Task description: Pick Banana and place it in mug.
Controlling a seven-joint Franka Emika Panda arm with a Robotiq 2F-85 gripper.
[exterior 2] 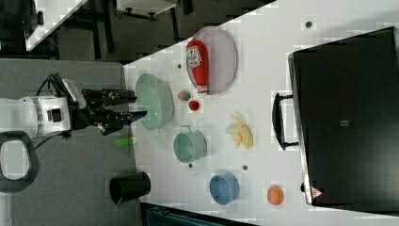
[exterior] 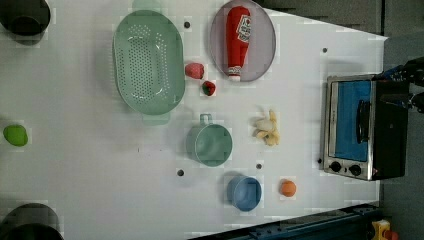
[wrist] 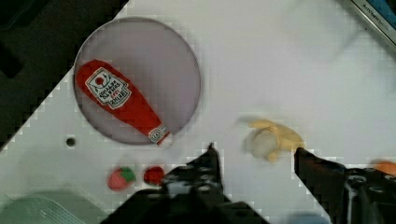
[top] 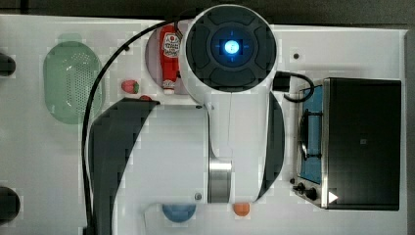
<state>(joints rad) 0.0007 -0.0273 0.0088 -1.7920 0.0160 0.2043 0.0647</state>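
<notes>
1. The gripper [wrist: 254,151] hangs high above the white table [exterior: 100,165], its two dark fingers [wrist: 208,163] spread apart with nothing between them.
2. The banana [exterior: 266,129] lies on the table, peeled-looking and pale yellow, between the mug [exterior: 210,144] and the toaster oven [exterior: 362,127], touching neither.
3. The teal mug stands upright, empty, just beside the green colander [exterior: 148,61].
4. A ketchup bottle [exterior: 237,41] lies on a grey plate [exterior: 265,42].
5. A blue bowl [exterior: 244,192] and a small orange fruit [exterior: 287,188] sit near the table edge.
</notes>
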